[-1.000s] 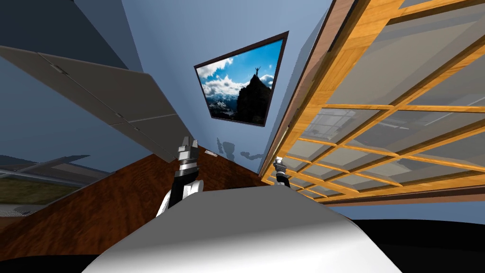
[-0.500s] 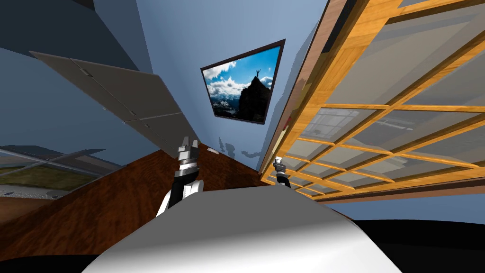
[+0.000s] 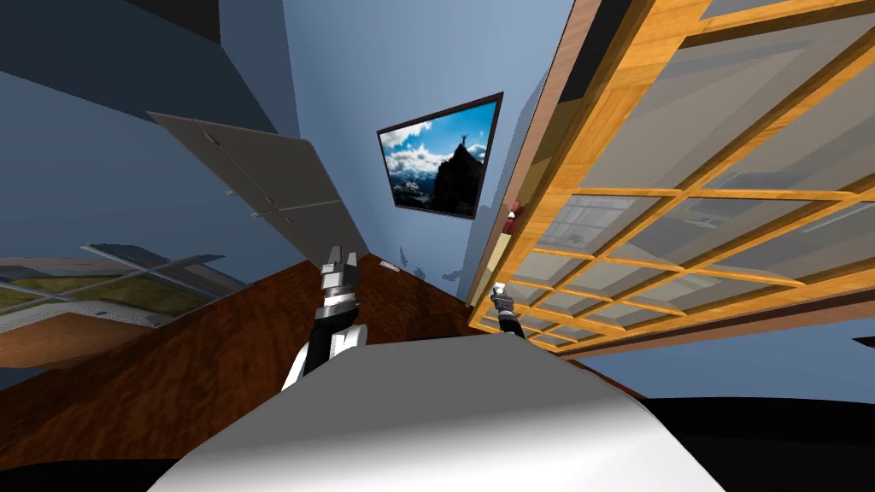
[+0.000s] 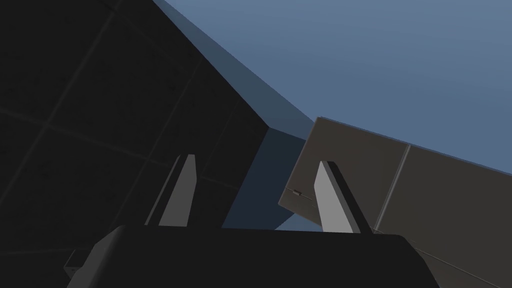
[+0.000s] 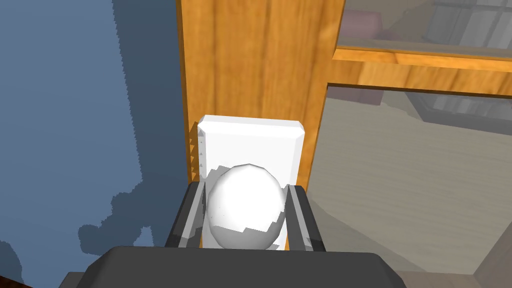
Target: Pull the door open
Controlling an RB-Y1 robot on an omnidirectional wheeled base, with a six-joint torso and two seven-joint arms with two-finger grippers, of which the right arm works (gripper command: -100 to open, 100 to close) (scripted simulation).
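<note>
Wooden door (image 3: 684, 171): I am standing close against it. Its honey-coloured bars and grey glass panes are spreading across my right side, and its near edge is lying next to the blue wall (image 5: 100, 100).
Knob (image 5: 245, 205): white and round, it is sitting on a white plate (image 5: 250, 135) fixed to the door's edge rail, just beside the wall.
Right gripper (image 5: 246, 200): I am clamping the knob, with one thin finger pressing each side of it.
Left gripper (image 4: 256, 162): I am holding it raised in front of me, fingers standing apart and gripping nothing, well apart from the door.
Step in hand: I am judging this to be the pull itself, with the grip made and the door to be drawn toward me.
Slipping: the knob is looking smooth and rounded, so a sharp tug could be sliding my thin fingers off its front.
Twisting: the door will be swinging in an arc, and a straight-line pull could be prying my fingers off sideways.
Crowding: I am standing so near that the swinging door could be striking my arm.
</note>
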